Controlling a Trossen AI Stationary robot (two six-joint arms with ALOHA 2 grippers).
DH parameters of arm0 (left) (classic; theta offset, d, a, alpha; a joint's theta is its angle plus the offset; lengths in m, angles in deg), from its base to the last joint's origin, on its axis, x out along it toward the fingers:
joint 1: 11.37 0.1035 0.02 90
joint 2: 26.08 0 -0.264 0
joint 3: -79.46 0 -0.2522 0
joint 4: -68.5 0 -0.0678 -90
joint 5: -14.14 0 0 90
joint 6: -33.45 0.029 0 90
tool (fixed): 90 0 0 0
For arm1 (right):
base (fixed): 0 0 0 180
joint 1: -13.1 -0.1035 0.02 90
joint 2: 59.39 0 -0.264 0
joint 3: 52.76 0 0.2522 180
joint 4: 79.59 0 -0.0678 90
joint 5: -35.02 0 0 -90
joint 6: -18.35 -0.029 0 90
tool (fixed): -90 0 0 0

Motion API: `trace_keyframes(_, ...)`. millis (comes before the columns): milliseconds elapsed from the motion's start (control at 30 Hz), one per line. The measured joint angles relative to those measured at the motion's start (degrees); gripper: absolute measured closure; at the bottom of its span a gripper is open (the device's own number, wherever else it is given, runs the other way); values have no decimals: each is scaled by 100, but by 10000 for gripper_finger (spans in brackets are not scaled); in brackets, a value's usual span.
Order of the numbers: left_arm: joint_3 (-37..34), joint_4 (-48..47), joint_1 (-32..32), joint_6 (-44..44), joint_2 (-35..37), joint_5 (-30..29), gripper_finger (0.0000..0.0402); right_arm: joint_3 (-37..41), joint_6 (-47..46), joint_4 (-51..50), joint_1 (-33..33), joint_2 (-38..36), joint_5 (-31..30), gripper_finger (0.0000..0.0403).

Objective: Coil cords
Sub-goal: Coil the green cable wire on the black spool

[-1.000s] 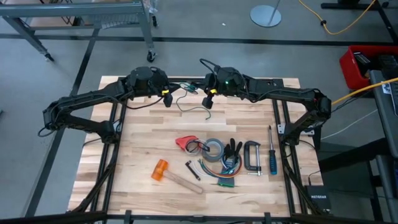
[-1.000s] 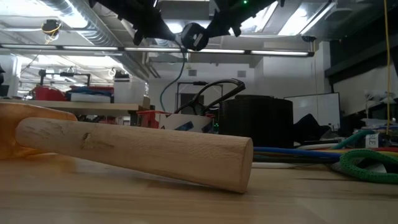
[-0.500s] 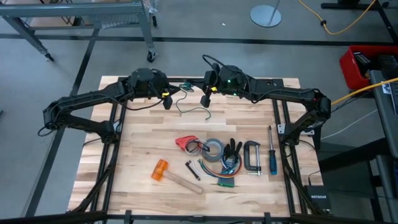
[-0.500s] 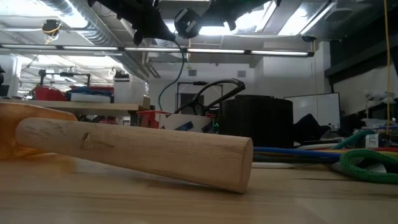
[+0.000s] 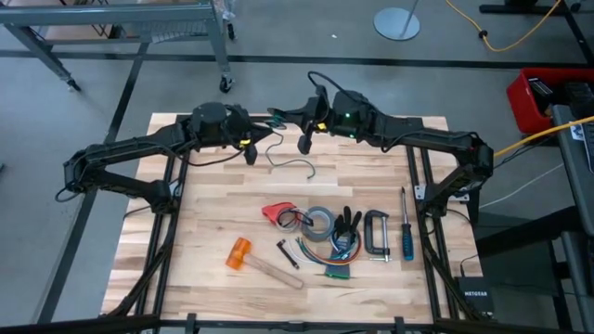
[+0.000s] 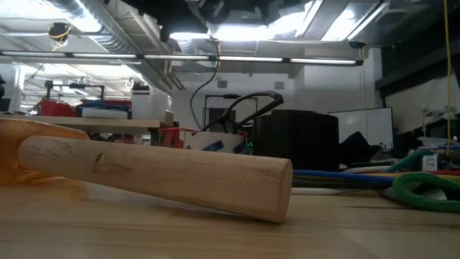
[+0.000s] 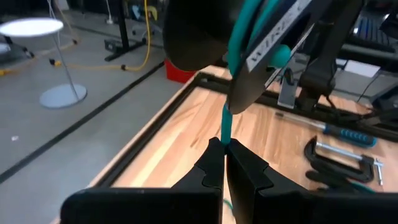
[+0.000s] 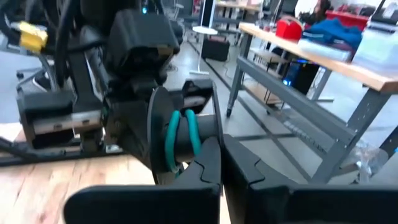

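Nearest the table's (image 5: 209, 227) front edge, a wooden-handled hammer (image 5: 253, 261), a roll of tape (image 5: 321, 223), a C-clamp (image 5: 376, 232), a screwdriver (image 5: 406, 232) and a bundle of coloured wires (image 5: 338, 269) are lying in a row, with bare wood showing between them and the arms. Toward the far edge, the left gripper (image 5: 251, 150) is pinching the teal-green cord (image 7: 226, 122) between closed fingers, the cord's slack (image 5: 290, 163) trailing in a loop on the boards just beside it. The right gripper (image 5: 303, 141), also closed, is gripping a black spool (image 8: 180, 140) wound with the same cord, close beside the left gripper and raised above the table's far edge.
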Motion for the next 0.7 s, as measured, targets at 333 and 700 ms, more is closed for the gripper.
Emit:
trace_keyframes(333,-15,249,0,70,-8,-1,378,-119,-1,139,0,0,-8,402)
trace_keyframes(700,-31,-16,0,206,-27,-8,301,-145,128,458,0,-24,-130,402)
